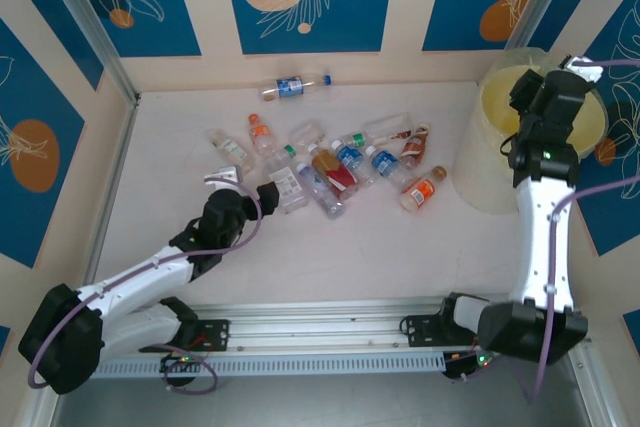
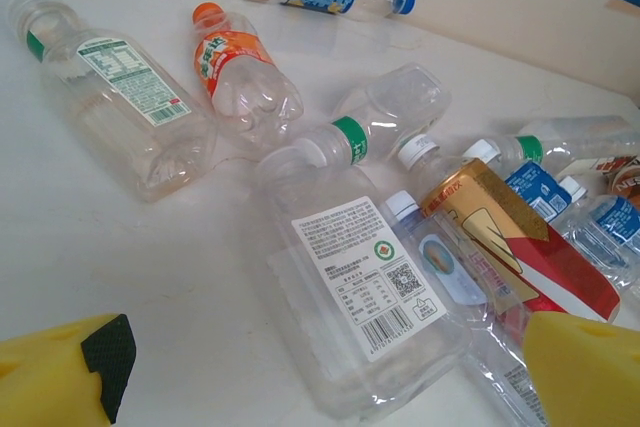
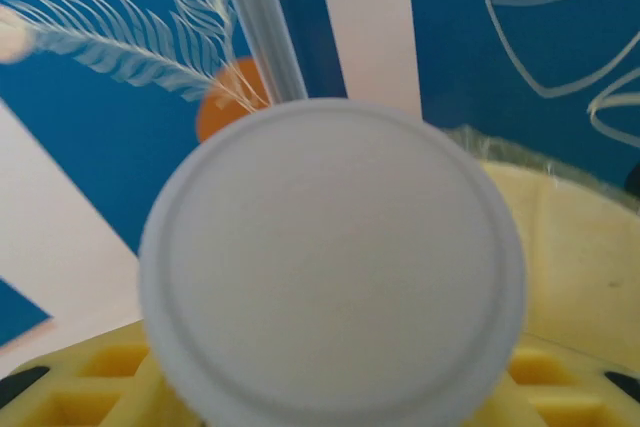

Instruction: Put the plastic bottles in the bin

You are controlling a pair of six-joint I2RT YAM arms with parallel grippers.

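Several plastic bottles [image 1: 330, 162] lie in a loose pile mid-table, and a blue-labelled one [image 1: 291, 86] rests apart by the back wall. My left gripper [image 1: 248, 185] is at the pile's left edge. It stands open [image 2: 335, 367] over a flat clear bottle with a white label [image 2: 365, 287]. My right gripper [image 1: 570, 72] hangs above the pale-yellow bin [image 1: 485, 172] at the right. It is shut [image 3: 330, 387] on a bottle whose white cap [image 3: 332, 267] faces the wrist camera, with the blue-patterned wall behind.
Blue-patterned walls enclose the table on three sides. An orange-labelled bottle [image 1: 423, 190] lies nearest the bin's foot. The arms' mounting rail [image 1: 320, 332] runs along the near edge, with bare white tabletop [image 1: 360, 257] between it and the pile.
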